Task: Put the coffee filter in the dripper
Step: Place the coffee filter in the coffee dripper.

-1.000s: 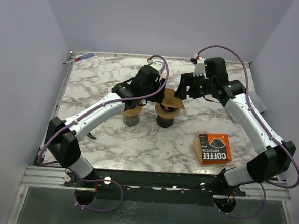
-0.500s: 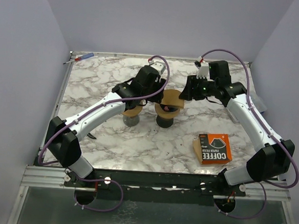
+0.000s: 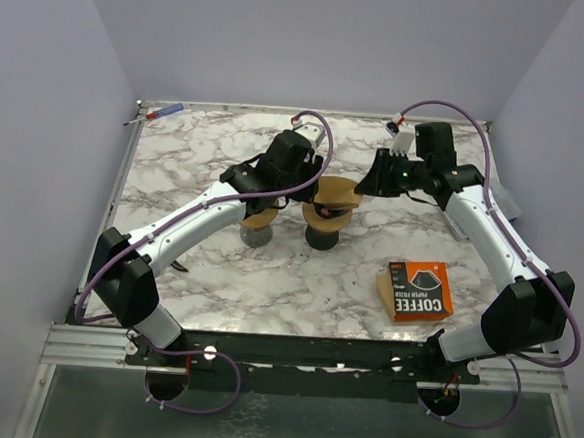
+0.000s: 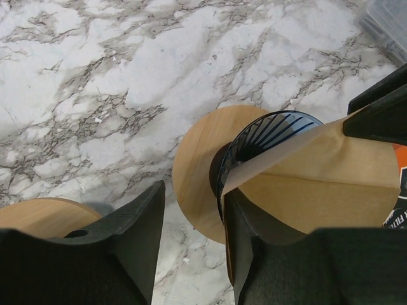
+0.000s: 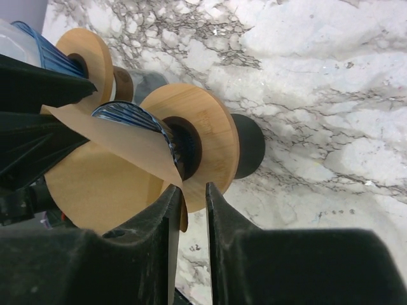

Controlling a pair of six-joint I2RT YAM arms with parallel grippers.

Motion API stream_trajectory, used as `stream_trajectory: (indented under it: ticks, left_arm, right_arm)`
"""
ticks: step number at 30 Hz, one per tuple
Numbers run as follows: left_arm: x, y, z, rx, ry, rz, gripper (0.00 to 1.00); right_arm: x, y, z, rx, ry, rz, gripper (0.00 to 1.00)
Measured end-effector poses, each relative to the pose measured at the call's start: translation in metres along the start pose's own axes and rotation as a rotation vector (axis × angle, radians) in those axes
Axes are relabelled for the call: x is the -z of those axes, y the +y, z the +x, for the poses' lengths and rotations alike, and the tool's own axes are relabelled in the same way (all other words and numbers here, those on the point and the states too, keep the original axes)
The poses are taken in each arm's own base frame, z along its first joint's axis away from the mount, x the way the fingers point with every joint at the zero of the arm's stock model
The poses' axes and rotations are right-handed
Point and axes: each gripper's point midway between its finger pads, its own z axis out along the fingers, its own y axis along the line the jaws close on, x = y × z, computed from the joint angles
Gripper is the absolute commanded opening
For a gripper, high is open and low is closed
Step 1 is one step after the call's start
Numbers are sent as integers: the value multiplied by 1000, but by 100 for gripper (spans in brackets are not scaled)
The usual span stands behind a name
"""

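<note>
Brown filter (image 4: 318, 178) is pinched in the right fingers (image 5: 152, 254) over the dripper (image 4: 267, 130); left fingers (image 4: 137, 248) sit apart beside it, both reaching inward. Marble desk (image 3: 196, 152), lilac walls (image 3: 285, 38).

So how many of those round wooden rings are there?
2. One wooden ring circles the blue dripper holding the filter; the second ring is beside it, partly hidden by the left arm.

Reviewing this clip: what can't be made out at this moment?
Top external: coffee filter covers the mouth of the dripper, so seating is hidden.
Left wrist: the left gripper hides the filter's lower edge.
Right wrist: the right gripper hides how much paper it pinches.
Top external: small print on the orange box is too small.
</note>
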Motion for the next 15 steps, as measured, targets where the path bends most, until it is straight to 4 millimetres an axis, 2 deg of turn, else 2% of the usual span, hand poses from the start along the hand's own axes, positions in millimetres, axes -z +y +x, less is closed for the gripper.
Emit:
stream_trajectory:
  ticks: [4,9,12,15]
  left_arm:
    - [0,0,0,0,-1,0,43]
    - [0,0,0,0,-3,1,44]
    - [0,0,0,-1,-3,1,51]
    - [0,0,0,-3,-2,0,63]
  right_arm:
    - [0,3,-1,-5,-4,-25,9]
    - [1,3,-2,-14,-8,-40,9]
    - [1,4,-3,-15,-10,-48,13]
    - [1,4,-4,-12,-12,-56,25]
